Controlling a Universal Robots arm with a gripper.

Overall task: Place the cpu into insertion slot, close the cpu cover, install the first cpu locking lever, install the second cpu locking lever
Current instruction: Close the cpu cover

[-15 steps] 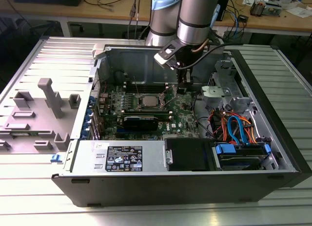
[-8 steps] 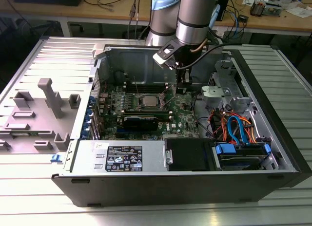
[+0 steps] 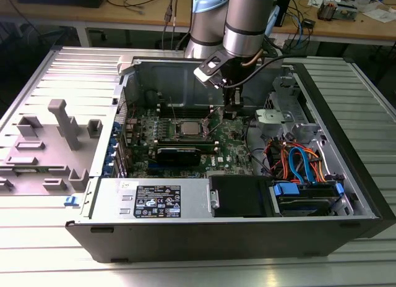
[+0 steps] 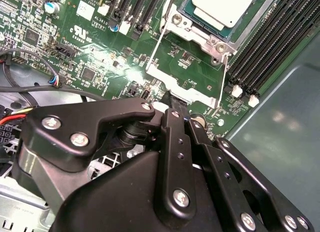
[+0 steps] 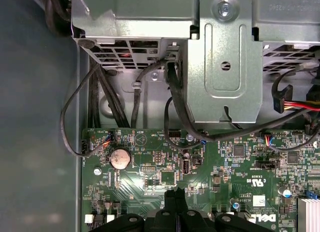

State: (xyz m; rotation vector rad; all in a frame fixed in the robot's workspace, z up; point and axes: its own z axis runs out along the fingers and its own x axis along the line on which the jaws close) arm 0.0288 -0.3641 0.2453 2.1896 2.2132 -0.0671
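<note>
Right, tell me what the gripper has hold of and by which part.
Cannot be told: in the second wrist view the gripper meets the free edge of the open cpu cover, but whether it clamps that edge is hidden.

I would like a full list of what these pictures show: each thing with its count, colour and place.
case: one, black, open, on the table.
board: one, green, inside the case.
cpu: one, silver, in the slot.
slot: one, silver-rimmed, on the board.
cover: one, silver, open, beside the slot.
memory slots: several, black, flanking the slot.
power supply: one, silver, in the case, exterior view's foreground.
cables: several, orange and blue, exterior view's right.
battery: one, silver, on the board.
arm: one, grey, above the case.
gripper: one, black, shut, by the cover's edge.
</note>
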